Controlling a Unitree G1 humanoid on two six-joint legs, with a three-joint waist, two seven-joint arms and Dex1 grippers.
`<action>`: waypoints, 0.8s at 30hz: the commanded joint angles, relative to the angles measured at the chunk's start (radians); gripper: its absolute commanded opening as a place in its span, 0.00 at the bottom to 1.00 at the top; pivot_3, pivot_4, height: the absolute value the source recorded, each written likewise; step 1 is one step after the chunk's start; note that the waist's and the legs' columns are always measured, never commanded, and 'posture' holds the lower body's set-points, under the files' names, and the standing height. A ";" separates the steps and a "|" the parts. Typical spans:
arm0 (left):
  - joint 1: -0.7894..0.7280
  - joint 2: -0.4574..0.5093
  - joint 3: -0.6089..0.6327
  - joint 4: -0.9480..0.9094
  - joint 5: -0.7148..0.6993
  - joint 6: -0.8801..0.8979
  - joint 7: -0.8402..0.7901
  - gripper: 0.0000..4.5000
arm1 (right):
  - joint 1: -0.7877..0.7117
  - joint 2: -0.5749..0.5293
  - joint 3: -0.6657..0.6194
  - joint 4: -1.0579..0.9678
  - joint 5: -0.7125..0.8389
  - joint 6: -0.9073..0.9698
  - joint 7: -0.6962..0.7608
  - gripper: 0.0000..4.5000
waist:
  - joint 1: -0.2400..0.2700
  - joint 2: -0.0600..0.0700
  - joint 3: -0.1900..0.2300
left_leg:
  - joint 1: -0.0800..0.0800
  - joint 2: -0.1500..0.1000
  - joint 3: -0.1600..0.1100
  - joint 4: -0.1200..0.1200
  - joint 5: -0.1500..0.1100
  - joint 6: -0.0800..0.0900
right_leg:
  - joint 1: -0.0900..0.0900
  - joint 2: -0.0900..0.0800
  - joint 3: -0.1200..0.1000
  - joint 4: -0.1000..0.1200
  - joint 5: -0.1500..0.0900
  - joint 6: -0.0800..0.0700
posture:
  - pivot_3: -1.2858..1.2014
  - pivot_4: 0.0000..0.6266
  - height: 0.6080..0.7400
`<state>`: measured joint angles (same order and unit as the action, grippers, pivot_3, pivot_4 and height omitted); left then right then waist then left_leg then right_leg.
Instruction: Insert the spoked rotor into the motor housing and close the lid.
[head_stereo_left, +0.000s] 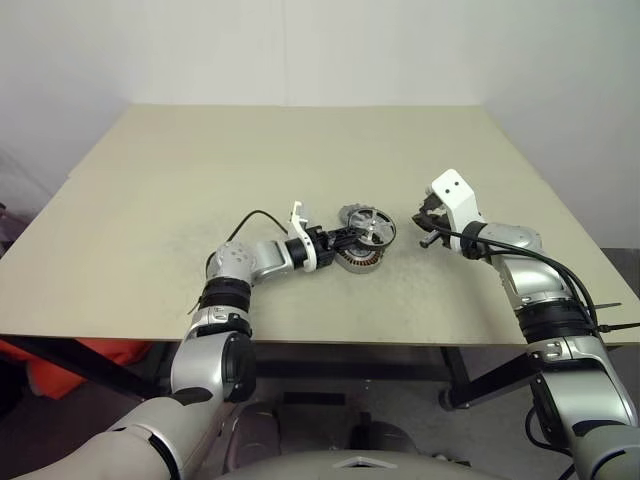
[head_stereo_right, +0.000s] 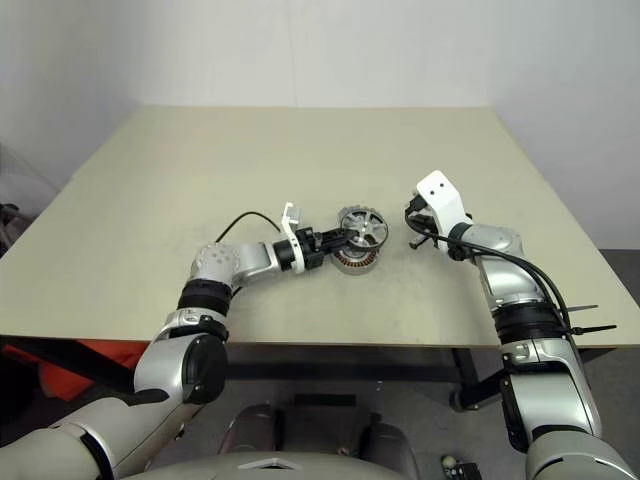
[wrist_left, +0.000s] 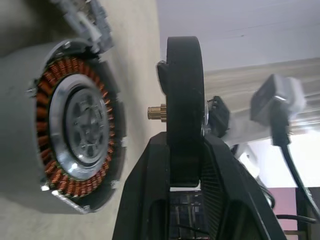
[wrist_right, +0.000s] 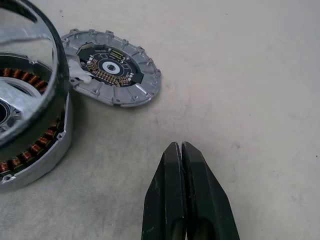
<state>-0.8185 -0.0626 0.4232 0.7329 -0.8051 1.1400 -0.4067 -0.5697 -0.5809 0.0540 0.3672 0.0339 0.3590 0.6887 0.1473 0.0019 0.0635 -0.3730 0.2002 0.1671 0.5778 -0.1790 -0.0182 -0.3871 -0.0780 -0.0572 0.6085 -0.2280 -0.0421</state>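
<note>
- The left hand (head_stereo_left: 343, 240) is clamped on the rim of the spoked rotor (head_stereo_left: 370, 228) — a shiny silver metal disc with spoke-like cut-outs around a central hub — holding it roughly flat, just above the motor housing.
- The motor housing (wrist_left: 75, 120), a dark round ring with copper-coloured windings around a silvery centre, rests on the beige surface (head_stereo_left: 200, 180) near its middle, directly under the rotor (a small brass shaft tip on the rotor points toward the housing).
- The lid (wrist_right: 112, 67), a grey round piece with a notched rim and a dark circuit face with a lighter centre, lies flat on the surface just beyond the housing, touching or nearly touching it.
- The right hand (wrist_right: 181, 150) hovers over bare surface to the right of the housing — its two black fingers pressed together, gripping nothing.
</note>
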 joint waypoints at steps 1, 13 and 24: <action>-0.029 0.002 -0.009 0.016 0.007 -0.019 -0.018 0.13 | -0.007 -0.008 -0.027 -0.048 0.006 -0.004 -0.014 0.00 | 0.000 0.000 0.000 | 0.000 0.000 0.000 0.000 0.000 0.000 | 0.000 0.000 0.000 0.000 0.000 0.000 | 0.52 0.00 1.00; -0.002 0.020 -0.028 0.072 0.068 -0.059 -0.028 0.13 | -0.027 0.001 -0.020 -0.033 0.004 -0.008 -0.024 0.00 | 0.000 0.000 0.000 | 0.001 0.000 0.000 0.000 -0.001 0.001 | 0.001 0.000 0.000 0.000 0.000 0.000 | 0.52 0.00 1.00; -0.001 0.040 -0.043 0.055 0.090 -0.071 -0.051 0.46 | -0.031 0.003 -0.020 -0.029 0.003 -0.011 -0.025 0.00 | 0.000 0.000 0.000 | 0.006 0.000 0.001 0.000 -0.001 0.001 | 0.005 0.000 0.000 0.000 0.000 0.000 | 0.52 0.00 1.00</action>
<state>-0.8174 -0.0438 0.3828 0.8000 -0.7280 1.0750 -0.4680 -0.5732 -0.5776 0.0517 0.3618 0.0339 0.3589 0.6710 0.1472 0.0022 0.0633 -0.3658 0.2003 0.1680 0.5778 -0.1798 -0.0174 -0.3811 -0.0784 -0.0570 0.6086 -0.2280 -0.0422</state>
